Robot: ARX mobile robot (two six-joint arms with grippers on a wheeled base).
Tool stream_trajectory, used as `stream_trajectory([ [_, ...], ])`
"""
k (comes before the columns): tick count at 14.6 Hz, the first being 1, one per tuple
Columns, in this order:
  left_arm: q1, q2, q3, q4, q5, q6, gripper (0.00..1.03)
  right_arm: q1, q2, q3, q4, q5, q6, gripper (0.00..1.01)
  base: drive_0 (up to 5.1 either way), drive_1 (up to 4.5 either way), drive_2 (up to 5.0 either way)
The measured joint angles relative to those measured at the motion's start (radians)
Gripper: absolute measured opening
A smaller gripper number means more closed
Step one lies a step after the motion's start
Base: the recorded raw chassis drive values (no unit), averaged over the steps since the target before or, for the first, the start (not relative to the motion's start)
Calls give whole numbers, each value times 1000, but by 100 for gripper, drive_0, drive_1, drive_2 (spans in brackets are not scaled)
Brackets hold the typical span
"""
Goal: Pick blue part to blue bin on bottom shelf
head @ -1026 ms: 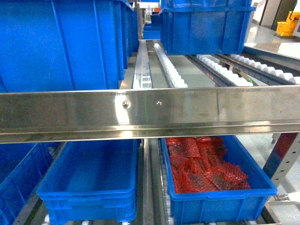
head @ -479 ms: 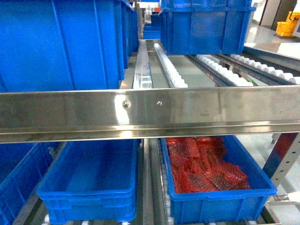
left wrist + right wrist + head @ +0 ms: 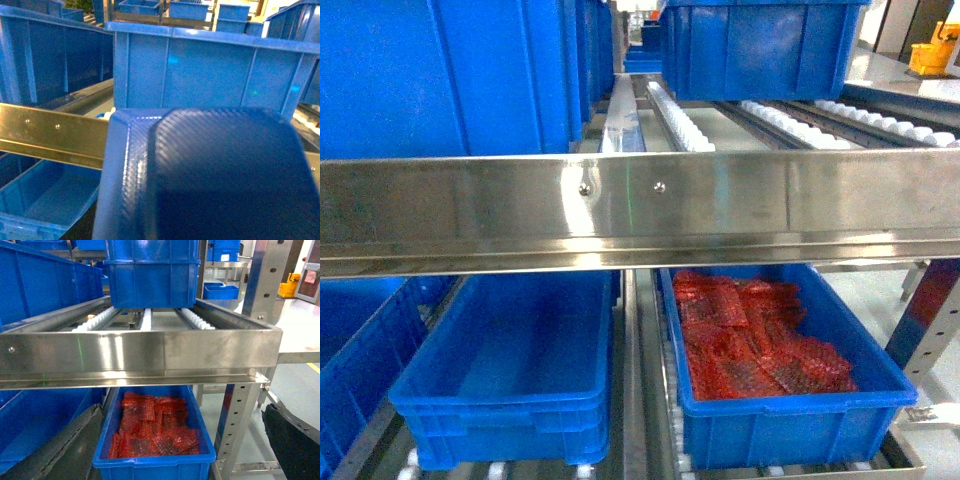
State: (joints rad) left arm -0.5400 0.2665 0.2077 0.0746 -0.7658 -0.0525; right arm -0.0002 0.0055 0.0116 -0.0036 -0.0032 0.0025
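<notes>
The head view has dropped and closed in since the earlier frames: the steel front beam [image 3: 640,215] of the upper level sits higher in the picture, and the lower bins show larger and more fully beneath it. Below that beam runs the bottom shelf [image 3: 638,420], its divider rail showing between two bins standing side by side with their long sides pointing into the rack. The empty blue bin [image 3: 490,400] on the left looks like the target, because its neighbour, the right-hand blue bin [image 3: 790,405], is filled with red mesh packets [image 3: 750,335]. On the upper level, tall blue bins [image 3: 450,80] stand on roller lanes [image 3: 680,125], so the only way in is probably the gap under the beam. The blue part [image 3: 215,175] fills the lower foreground of the left wrist view, right up against that camera, at about beam height and above the near corner of the empty bin, which suggests it is carried on the left arm, outside the rack. Its broad woven-textured face points towards the lens, a rounded corner at upper left; it is cropped, so its long axis cannot be told. The left gripper is hidden behind it and I cannot tell how its jaws stand. The right gripper [image 3: 175,450] has its dark fingers [image 3: 65,445] spread wide with nothing between them, facing the red-filled bin.
</notes>
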Motion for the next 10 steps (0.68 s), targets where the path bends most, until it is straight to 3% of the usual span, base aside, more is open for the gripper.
stream_trajectory([
  [10, 0, 1, 0, 0, 1, 0, 43, 0, 0, 0, -1, 3, 0, 98, 0, 0, 0],
])
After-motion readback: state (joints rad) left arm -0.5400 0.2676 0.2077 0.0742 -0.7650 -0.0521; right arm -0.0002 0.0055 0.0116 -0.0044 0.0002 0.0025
